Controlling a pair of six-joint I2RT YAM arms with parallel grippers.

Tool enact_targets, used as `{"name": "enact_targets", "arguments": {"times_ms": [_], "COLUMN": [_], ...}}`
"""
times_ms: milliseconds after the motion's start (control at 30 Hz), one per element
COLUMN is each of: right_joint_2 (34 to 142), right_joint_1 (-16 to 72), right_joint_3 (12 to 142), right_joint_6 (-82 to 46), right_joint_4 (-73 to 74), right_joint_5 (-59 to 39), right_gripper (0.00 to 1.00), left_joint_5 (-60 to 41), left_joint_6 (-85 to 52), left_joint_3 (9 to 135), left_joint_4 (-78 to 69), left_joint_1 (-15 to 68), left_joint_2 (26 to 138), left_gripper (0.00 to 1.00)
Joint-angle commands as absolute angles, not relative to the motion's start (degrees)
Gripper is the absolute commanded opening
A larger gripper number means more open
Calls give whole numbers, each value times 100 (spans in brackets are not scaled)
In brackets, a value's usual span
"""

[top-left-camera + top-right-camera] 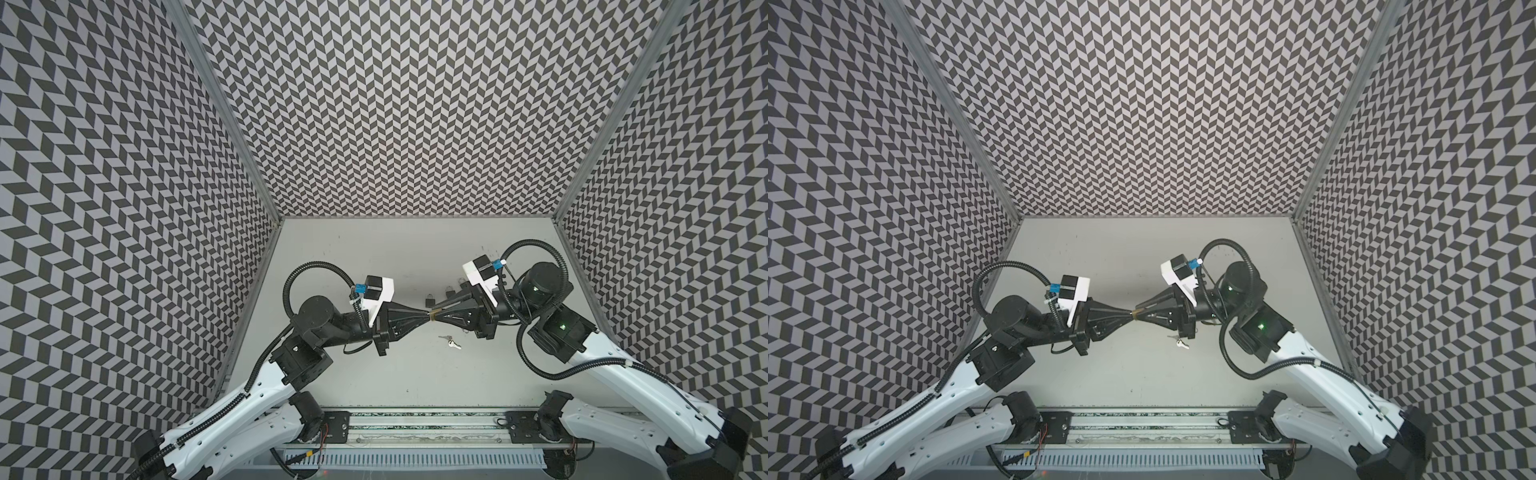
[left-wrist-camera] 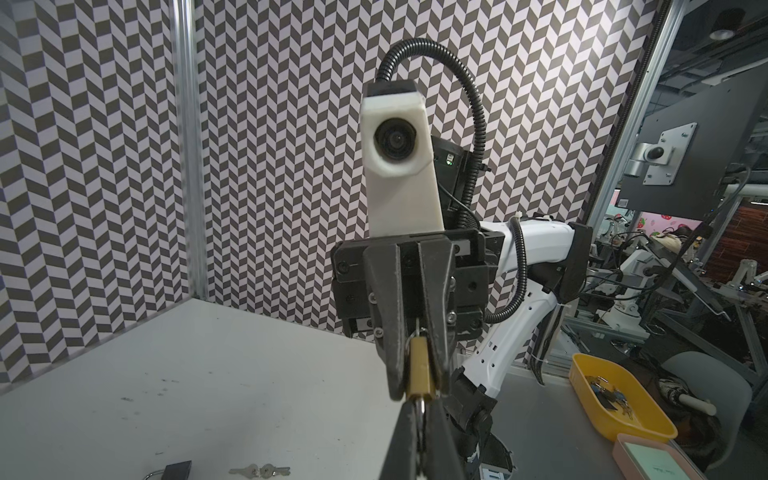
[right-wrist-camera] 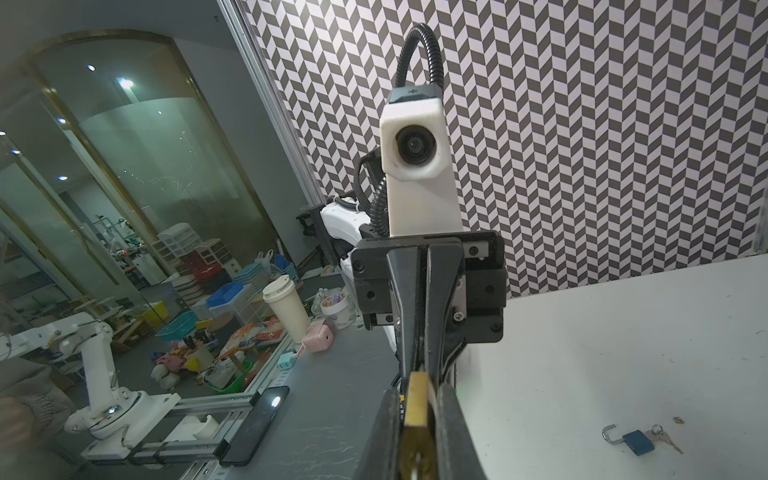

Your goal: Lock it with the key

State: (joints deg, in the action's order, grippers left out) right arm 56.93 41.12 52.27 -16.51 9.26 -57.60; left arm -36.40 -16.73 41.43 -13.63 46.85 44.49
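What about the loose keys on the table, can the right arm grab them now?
Probably not yet: the right gripper is shut on the brass padlock. The keys lie unblocked nearby.

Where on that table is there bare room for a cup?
Free: the strip of table before the back wall, and the stretch between the loose keys and the front rail. Crowded: the middle, where the key in the left hand meets the brass padlock in the right hand, spare padlocks behind.

In both top views we look down from high up on the whole table [image 1: 374, 374]. Our left wrist camera [image 3: 415, 145] and right wrist camera [image 2: 395, 141] sit close, facing each other.
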Motion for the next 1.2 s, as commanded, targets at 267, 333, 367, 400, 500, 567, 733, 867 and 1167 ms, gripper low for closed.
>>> {"name": "enact_targets", "arguments": {"times_ms": [267, 333, 367, 400, 500, 567, 733, 867, 1167], "right_joint_2": [5218, 5145, 5139, 5149, 5211, 5238, 5307, 5317, 5275], "right_joint_1": [4057, 4050, 4043, 4044, 4043, 4043, 4043, 4043, 4044], "right_joint_3": [5379, 5331, 5318, 5313, 5316, 5309, 5300, 5260, 5219], "right_joint_6": [-1156, -1211, -1245, -1287, -1394, -1427, -1451, -1455, -1379], "right_joint_4": [400, 504, 555, 587, 711, 771, 809, 828, 759], "right_joint_5": [-5140, -5054, -5067, -5101, -5232, -5281, -5387, -5423, -5362], "right_gripper": [55, 55, 55, 54, 54, 53, 46, 35, 8], "left_joint_5": [-3295, -3311, -3335, -3363, -3456, -3513, -3577, -3594, -3530], "left_joint_6": [-1442, -1434, -1434, -1433, -1457, -1469, -1485, -1502, -1494], "left_joint_3": [4343, 4334, 4337, 4336, 4335, 4326, 4307, 4299, 4296], "left_joint_4": [-949, -949, -947, -957, -1001, -1032, -1072, -1107, -1107], "left_joint_1": [4635, 4631, 4627, 4632, 4631, 4636, 4634, 4632, 4632], "left_joint_2": [4035, 4031, 4039, 4047, 4086, 4106, 4113, 4130, 4118], "left_gripper": [0, 0, 0, 0, 0, 0, 0, 0, 0]}}
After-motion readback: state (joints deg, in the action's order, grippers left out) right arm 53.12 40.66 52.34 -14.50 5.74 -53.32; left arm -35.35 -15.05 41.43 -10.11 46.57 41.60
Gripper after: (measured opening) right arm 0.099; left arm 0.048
